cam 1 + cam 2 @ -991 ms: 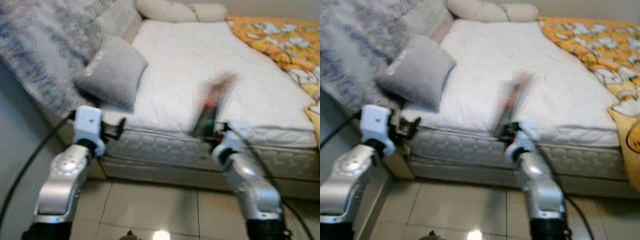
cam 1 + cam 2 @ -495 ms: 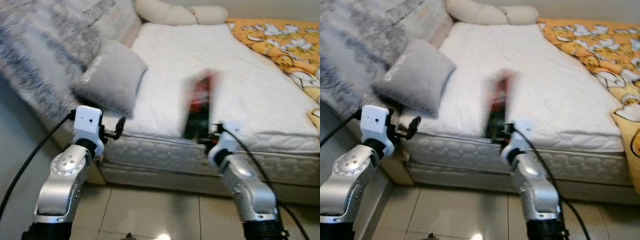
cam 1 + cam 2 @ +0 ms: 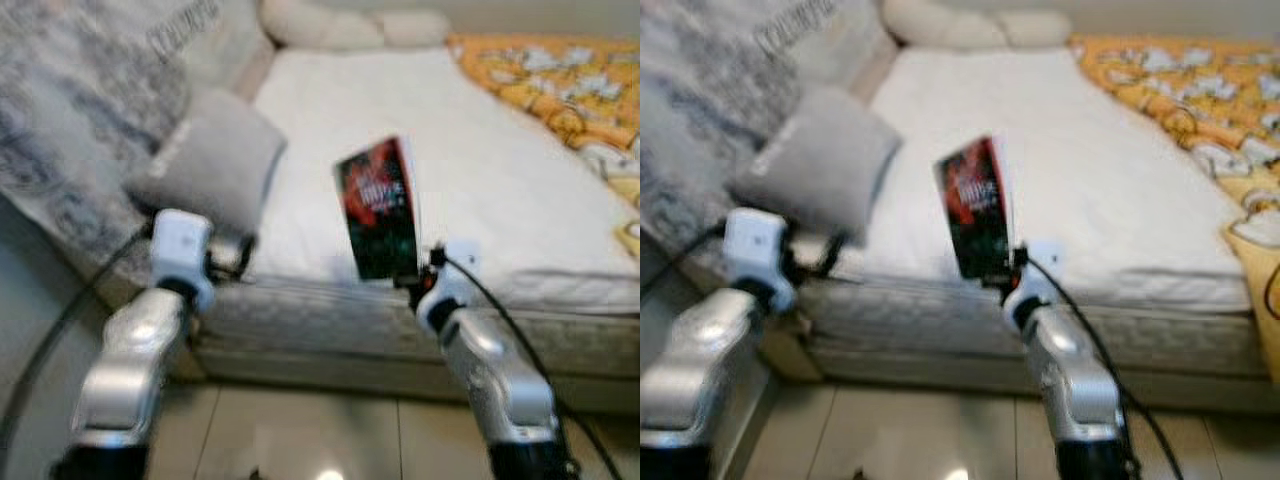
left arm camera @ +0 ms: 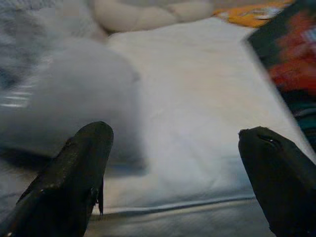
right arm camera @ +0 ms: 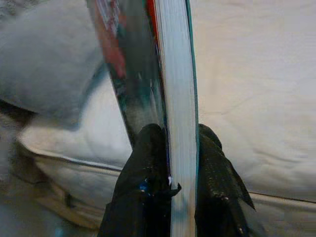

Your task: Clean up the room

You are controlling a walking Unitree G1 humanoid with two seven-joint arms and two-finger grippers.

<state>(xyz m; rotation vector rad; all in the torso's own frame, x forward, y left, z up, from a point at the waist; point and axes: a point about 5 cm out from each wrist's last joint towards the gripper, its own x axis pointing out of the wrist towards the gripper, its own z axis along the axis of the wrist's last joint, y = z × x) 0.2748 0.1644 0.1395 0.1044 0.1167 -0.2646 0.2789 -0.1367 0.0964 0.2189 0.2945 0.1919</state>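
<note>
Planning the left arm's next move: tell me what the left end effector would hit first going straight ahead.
Probably the bare white mattress. The open left end effector points over the bed edge, grey pillow to one side; depth is unclear.

The middle of the white mattress (image 3: 480, 180) lies bare, open to a reach. A grey pillow (image 3: 215, 165) blocks its left edge, cream pillows (image 3: 350, 28) the top, an orange blanket (image 3: 560, 80) the upper right.

White lettering on book (image 3: 378, 208) cover, illegible.
</note>
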